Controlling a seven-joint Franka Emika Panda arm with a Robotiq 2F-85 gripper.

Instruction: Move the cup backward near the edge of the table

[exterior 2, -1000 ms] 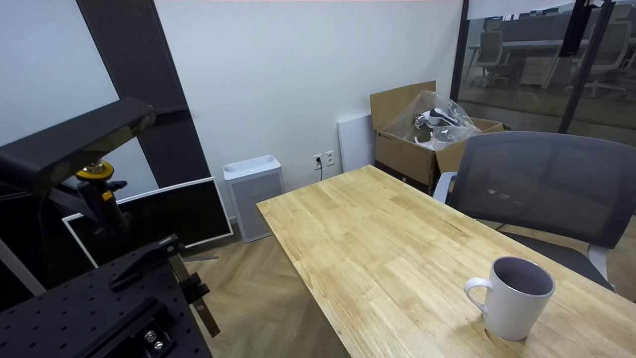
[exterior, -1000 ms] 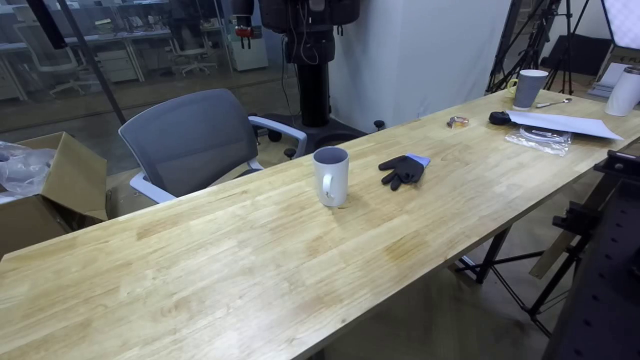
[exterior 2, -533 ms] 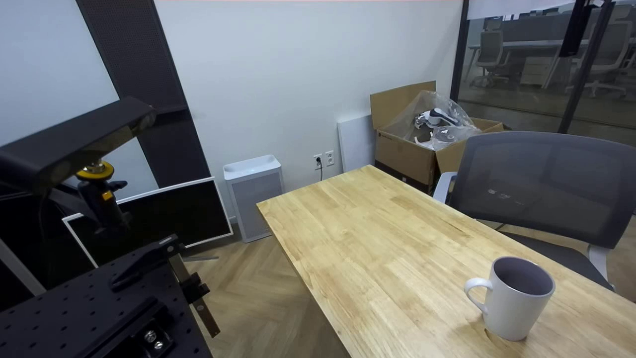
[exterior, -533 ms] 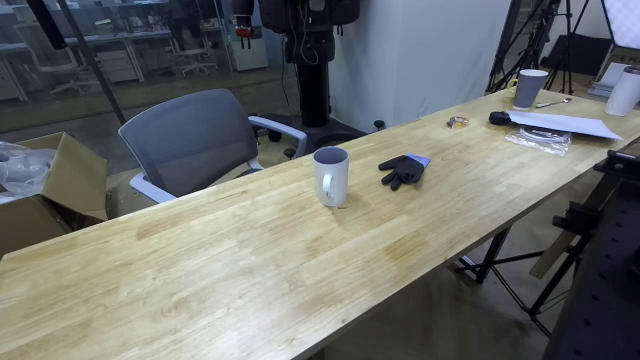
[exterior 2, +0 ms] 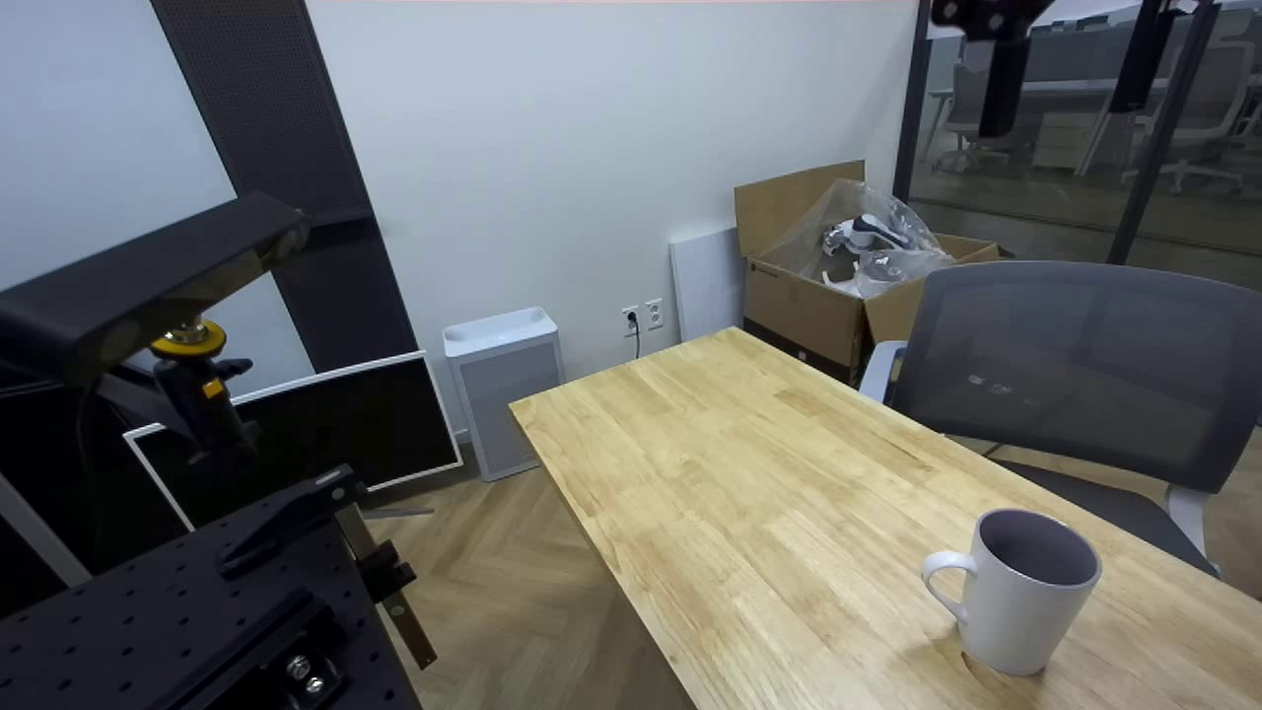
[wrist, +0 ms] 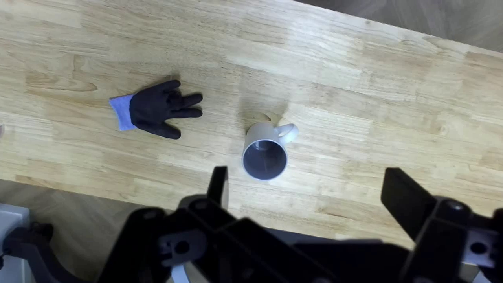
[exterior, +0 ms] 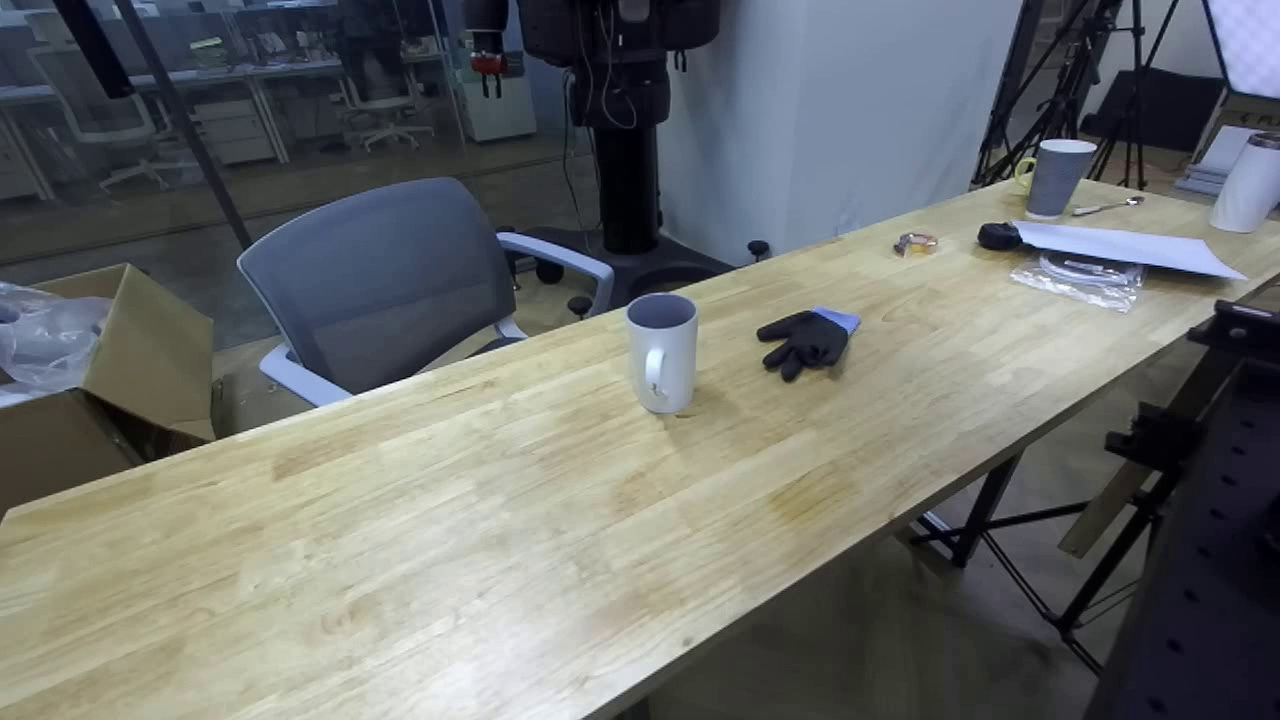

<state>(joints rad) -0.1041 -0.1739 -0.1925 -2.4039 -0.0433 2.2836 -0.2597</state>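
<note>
The cup (exterior: pixel 662 360) is a white mug with a grey inside. It stands upright on the wooden table (exterior: pixel 400 560), closer to the chair-side edge than to the opposite edge. It also shows in an exterior view (exterior 2: pixel 1020 611), with its handle pointing left. In the wrist view the cup (wrist: pixel 264 155) is seen from above, left of the middle of the gap and beyond the fingertips. My gripper (wrist: pixel 307 170) is wide open and empty, above the table and apart from the cup. One of its dark fingers (exterior 2: pixel 1004 89) hangs at the top of an exterior view.
A black glove with a blue cuff (exterior: pixel 808 340) lies beside the cup. A grey chair (exterior: pixel 400 280) stands against the table edge near the cup. Farther along are a grey cup, a paper sheet (exterior: pixel 1130 247) and a white tumbler (exterior: pixel 1247 185).
Part of my gripper has come into the top of an exterior view, where it did not show before. The cup has not moved.
</note>
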